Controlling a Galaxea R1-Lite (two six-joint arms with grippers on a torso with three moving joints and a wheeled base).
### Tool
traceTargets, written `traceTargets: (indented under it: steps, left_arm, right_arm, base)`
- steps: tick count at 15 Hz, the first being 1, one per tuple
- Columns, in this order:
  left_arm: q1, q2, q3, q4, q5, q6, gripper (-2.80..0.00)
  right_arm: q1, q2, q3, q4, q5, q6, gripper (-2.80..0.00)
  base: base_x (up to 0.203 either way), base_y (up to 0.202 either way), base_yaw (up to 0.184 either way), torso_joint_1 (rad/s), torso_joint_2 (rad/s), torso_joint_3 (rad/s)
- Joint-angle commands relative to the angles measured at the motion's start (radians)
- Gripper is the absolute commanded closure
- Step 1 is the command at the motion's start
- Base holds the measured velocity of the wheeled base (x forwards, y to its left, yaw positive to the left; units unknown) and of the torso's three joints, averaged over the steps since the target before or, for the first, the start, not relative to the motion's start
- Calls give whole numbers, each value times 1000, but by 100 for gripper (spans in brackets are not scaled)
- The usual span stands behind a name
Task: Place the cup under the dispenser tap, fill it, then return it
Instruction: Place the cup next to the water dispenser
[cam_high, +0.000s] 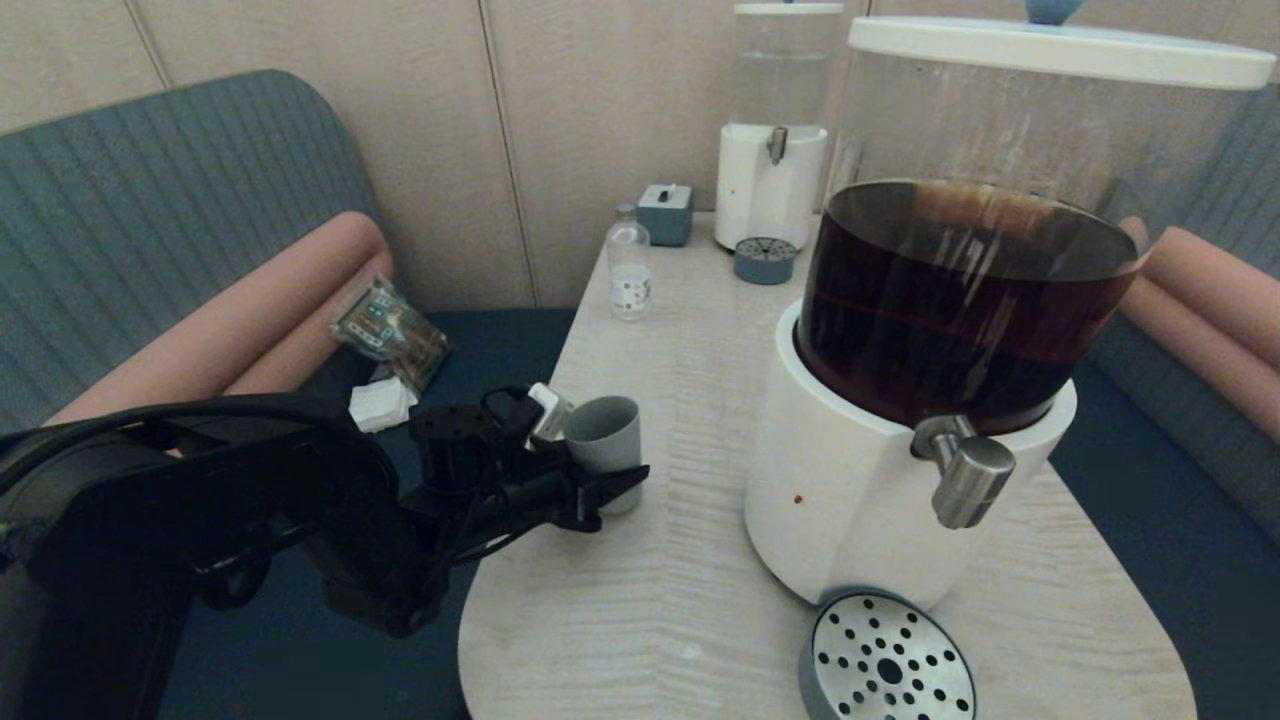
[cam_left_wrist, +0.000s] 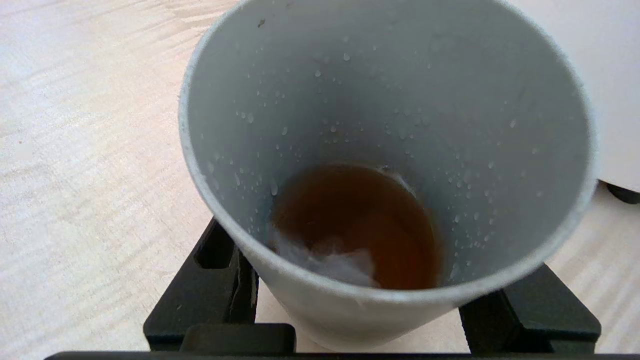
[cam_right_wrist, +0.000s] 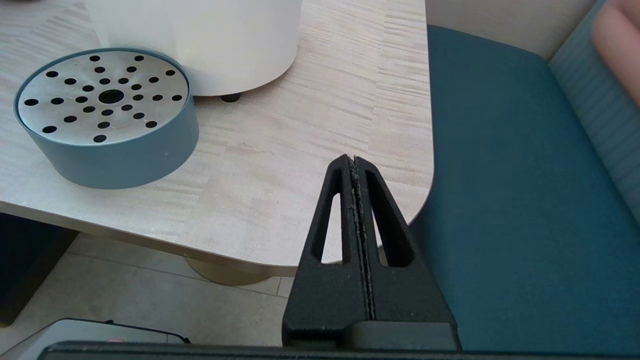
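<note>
The grey cup (cam_high: 605, 440) stands upright near the table's left edge, well left of the dispenser tap (cam_high: 965, 470). My left gripper (cam_high: 600, 458) is shut on the cup, one black finger on each side of its lower wall. The left wrist view looks down into the cup (cam_left_wrist: 380, 100), where a shallow pool of brown liquid lies at the bottom and droplets dot the inner wall. The gripper (cam_left_wrist: 370, 305) shows there as black fingers (cam_left_wrist: 220, 280) flanking the cup. Whether the cup's base touches the table is hidden. My right gripper (cam_right_wrist: 354, 161) is shut and empty over the table's near right corner.
The big dispenser (cam_high: 850, 480) of dark liquid stands at the table's right, with a round perforated drip tray (cam_high: 888, 660) in front of it. At the back are a clear bottle (cam_high: 629, 265), a small grey box (cam_high: 665, 213) and a smaller dispenser (cam_high: 770, 180). Blue bench seats flank the table.
</note>
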Motion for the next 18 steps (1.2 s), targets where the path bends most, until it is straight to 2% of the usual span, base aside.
traceTargets:
  steps: [1,11,12,18]
  left_arm:
    - [0,5,5,-1,-3,1,0]
    - [-2,-15,31,-3,-3,6,0]
    - [-2,-18,31,-3,-3,7,-280]
    - [-3,-37,48,-5,-26,18,-280]
  right_arm:
    - [1,-5,0,0,1,-1,0]
    - [1,-7,0,0,1,-1,0]
    - [1,-5,0,1,1,-1,0]
    - [1,-7,0,1,1,-1,0]
  base:
    - [0,0,0,0,0,0]
    - [0,0,0,0,0,0]
    - [0,0,0,0,0,0]
    - [0,0,0,0,0,0]
